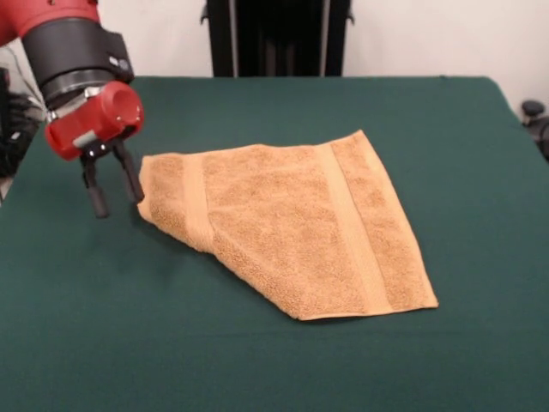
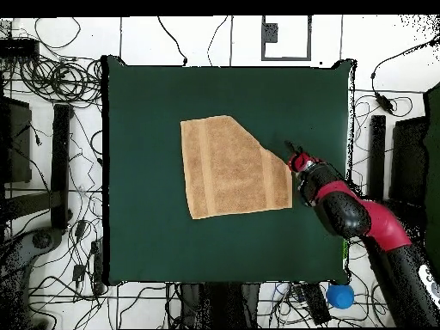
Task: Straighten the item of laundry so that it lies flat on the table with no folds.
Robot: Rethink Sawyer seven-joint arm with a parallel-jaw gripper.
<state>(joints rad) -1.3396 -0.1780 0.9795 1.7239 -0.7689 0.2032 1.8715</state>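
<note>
The orange-tan terry towel [image 1: 287, 223] lies near the middle of the dark green cloth-covered table [image 1: 274, 369], slightly toward the right in the overhead view. It is not yet flat: one corner is folded under the body, so that in the front view the outline runs as a diagonal edge from the left end down to the lower centre of the frame. Two flat woven border bands cross the pile, one near the left end and one on the right side.

The red and black gripper [image 1: 111, 187] hangs at the left of the front view, just beside the towel's left end. Its two dark fingers [image 1: 94, 193] stand apart with nothing between them; their tips are clear of the table.

Handling judgement — the towel is light, soft and limp, and will drape and drag rather than hold a shape. The terry pile should give good grip, and friction against the cloth table should anchor the part left lying.

Recommended hold: the loose corner of the folded layer, along the diagonal edge. Pinch the tucked-under layer only — taking both layers would drag the whole towel instead of opening the fold.
</note>
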